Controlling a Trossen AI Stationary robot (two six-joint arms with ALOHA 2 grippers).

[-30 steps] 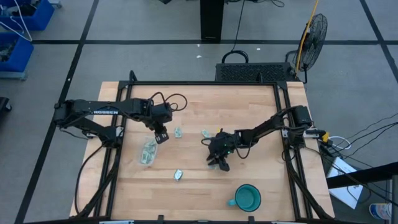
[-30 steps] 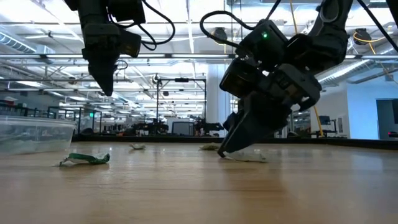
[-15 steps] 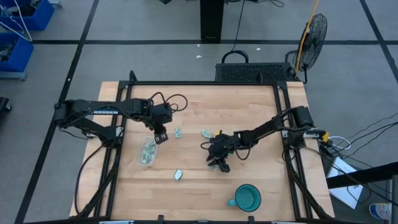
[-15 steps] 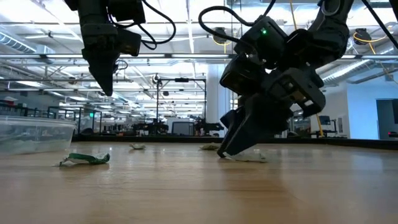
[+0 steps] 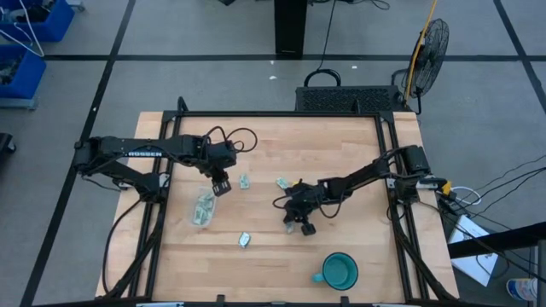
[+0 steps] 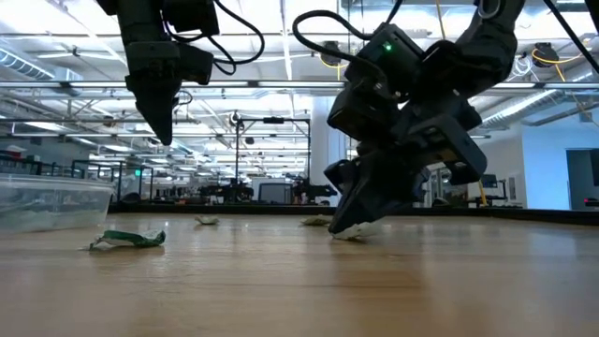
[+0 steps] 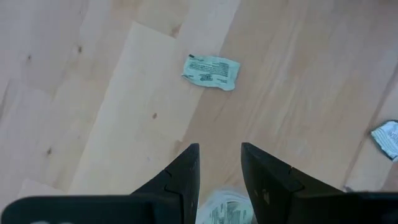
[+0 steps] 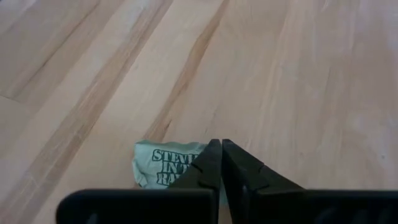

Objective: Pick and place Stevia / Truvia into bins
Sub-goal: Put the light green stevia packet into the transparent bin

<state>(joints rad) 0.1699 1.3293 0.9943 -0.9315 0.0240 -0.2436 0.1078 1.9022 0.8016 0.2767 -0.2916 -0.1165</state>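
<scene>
My right gripper (image 5: 296, 223) is at mid-table, tipped down, with its fingertips (image 6: 339, 227) at the wood. It is shut on a pale green Stevia sachet (image 8: 165, 165). My left gripper (image 5: 220, 186) hangs open and empty over the far right rim of the clear tub (image 5: 203, 207), which holds several sachets. Loose sachets lie flat on the table: one (image 5: 244, 181) also shows in the left wrist view (image 7: 210, 71), a second (image 5: 281, 182) lies right of it, and a crumpled one (image 5: 244, 240) lies nearer the front. My right gripper pinches the sachet's edge (image 8: 189, 163) between its two shut fingers, only at their free ends. The fingers slant down from the table's right side. The sachet (image 6: 351, 233) rests on the wood, bunched beside the fingertips.
A teal mug (image 5: 339, 270) stands near the front right. The black frame rails (image 5: 388, 170) run along the table's sides and far edge. Bare wood lies between the tub and my right gripper.
My right gripper has shifted a little and tipped over more. The sachet at its fingertips lay stretched out flat on the wood before. It now shows shorter and bunched at the tips. My left gripper has kept still.
</scene>
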